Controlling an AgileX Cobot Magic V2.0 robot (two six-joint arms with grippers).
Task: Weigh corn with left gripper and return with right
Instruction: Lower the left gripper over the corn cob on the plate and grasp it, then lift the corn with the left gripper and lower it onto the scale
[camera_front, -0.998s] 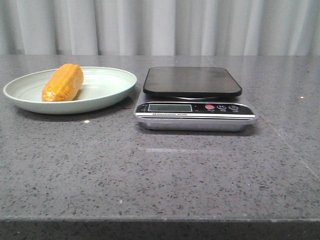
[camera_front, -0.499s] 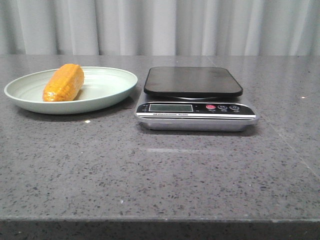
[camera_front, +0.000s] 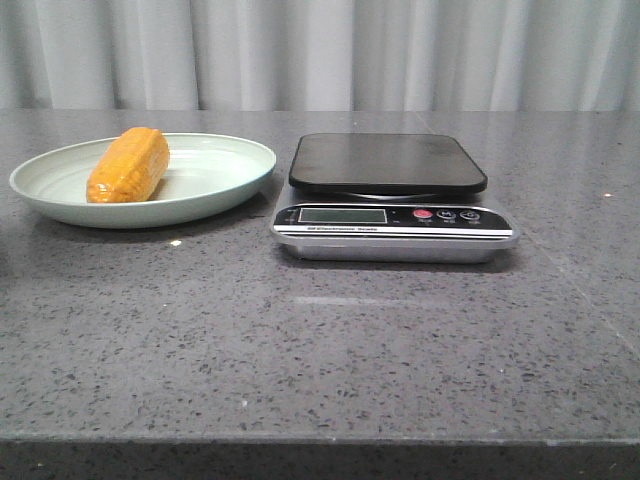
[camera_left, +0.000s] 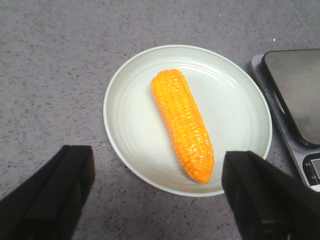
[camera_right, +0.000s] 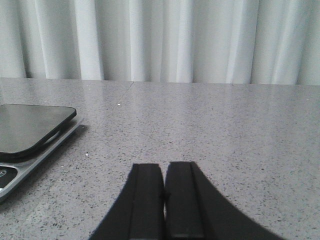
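- Left wrist view: left gripper (camera_left: 159, 192) has its fingers (camera_left: 50, 192) spread wide at the bottom corners of the frame, nothing between them, hovering above the near rim of the plate (camera_left: 125, 125).
- Corn (camera_left: 182, 125) lies centre frame on the plate, flat on its side. Long axis runs from upper left to lower right; tapered tip at lower right, blunt end at upper left.
- Scale (camera_left: 295, 105) sits at the right edge of that frame, just beside the plate, platform bare.
- Front view: corn (camera_front: 128, 165) is in the left half of the plate (camera_front: 220, 185), upper left of frame; scale (camera_front: 390, 195) centre. Only a bit of the left gripper in shot, at the left edge.
- Right wrist view: right gripper (camera_right: 164, 200) at bottom centre, fingers pressed together, holding nothing, parked low over the table (camera_right: 225, 130) with the scale (camera_right: 30, 130) at the left edge.
- Judged step: pre-grasp, first pick not yet made. Next move likely needs the left gripper to advance over the cob, rotate so the jaws straddle it across the long axis, then descend and close mid-body.
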